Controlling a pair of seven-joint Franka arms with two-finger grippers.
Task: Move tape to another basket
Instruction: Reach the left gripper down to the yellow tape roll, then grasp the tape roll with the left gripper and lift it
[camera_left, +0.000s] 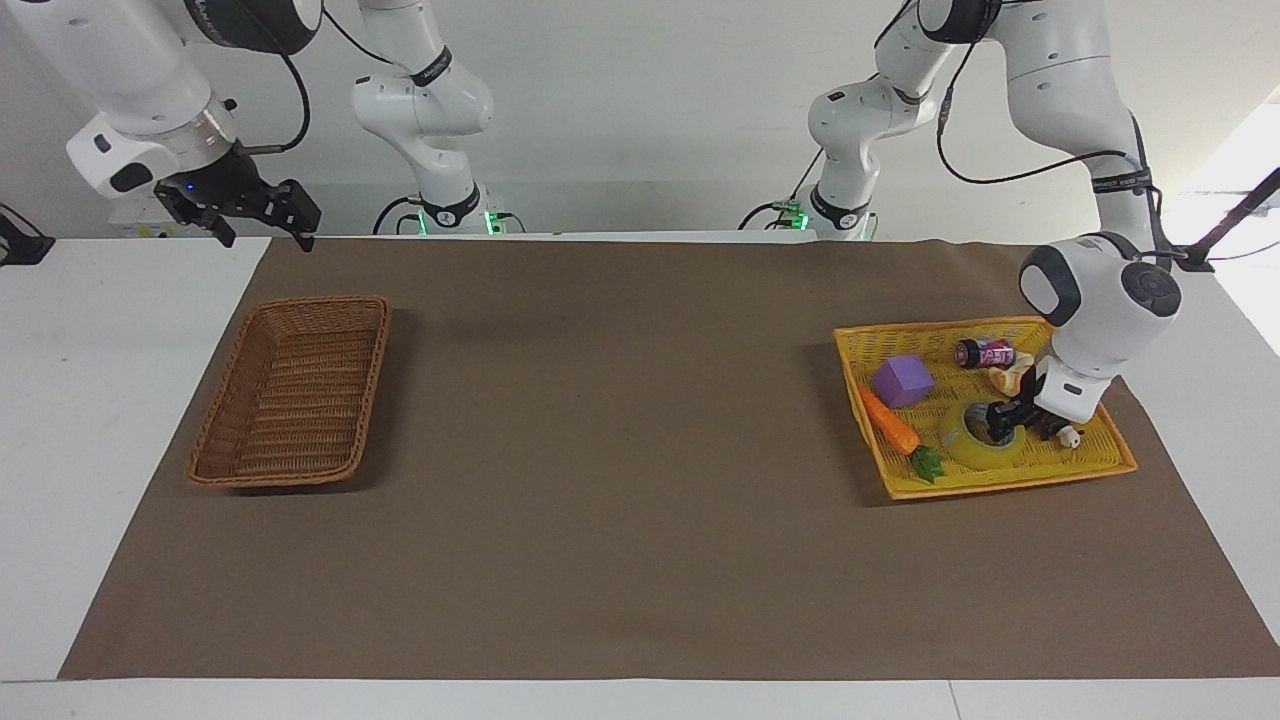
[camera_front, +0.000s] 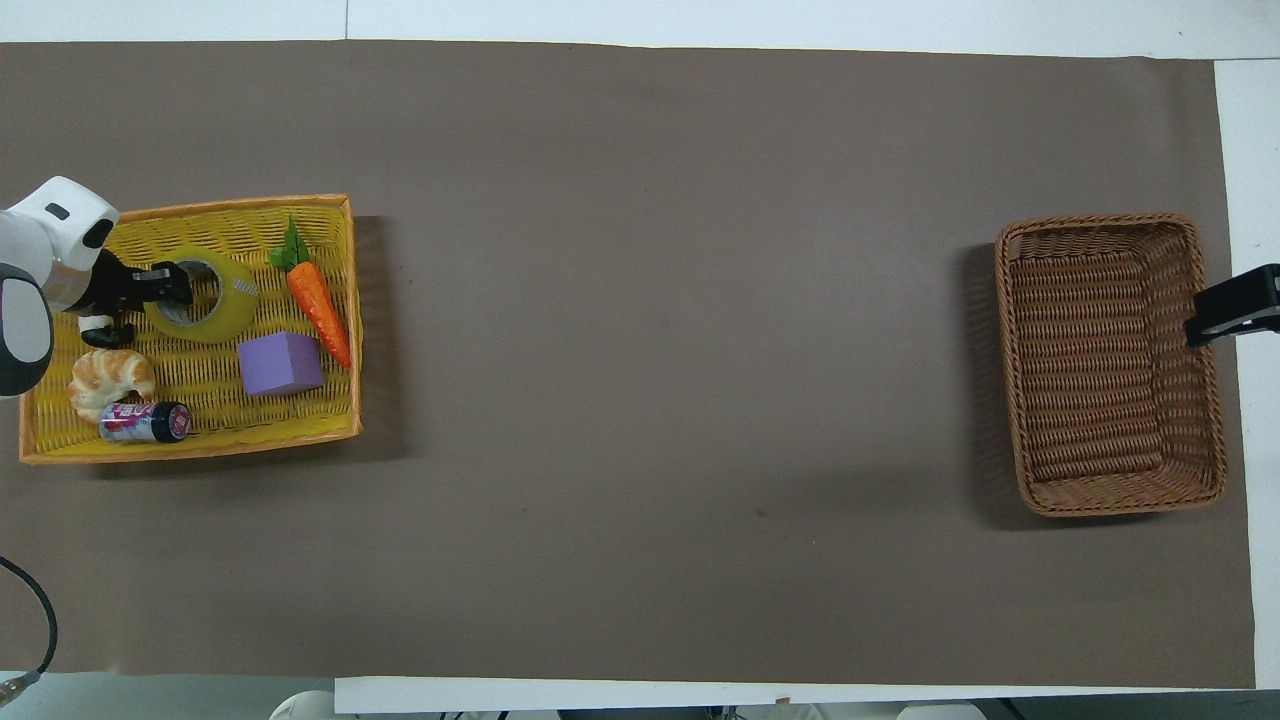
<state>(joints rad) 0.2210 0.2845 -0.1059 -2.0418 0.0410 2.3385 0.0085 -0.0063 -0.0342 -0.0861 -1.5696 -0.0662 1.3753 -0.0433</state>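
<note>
The tape (camera_left: 958, 441), a yellow roll with a white core, lies flat in the bright yellow mesh basket (camera_left: 1000, 486) at the left arm's end of the table. It also shows in the overhead view (camera_front: 228, 306). My left gripper (camera_left: 1001, 419) is closing, down at the tape's rim, on the side away from the carrot, with one finger at the core hole; it shows in the overhead view (camera_front: 168, 284) too. The brown wicker basket (camera_left: 315, 301) stands empty at the right arm's end. My right gripper (camera_left: 262, 222) waits, open, in the air beside that basket.
The yellow mesh basket (camera_front: 200, 446) also holds a purple cube (camera_front: 280, 363), a toy carrot (camera_front: 318, 300), a croissant (camera_front: 110, 378), a small can (camera_front: 145, 422) and a black-and-white toy (camera_front: 100, 330). A brown mat (camera_front: 650, 350) covers the table between the two baskets.
</note>
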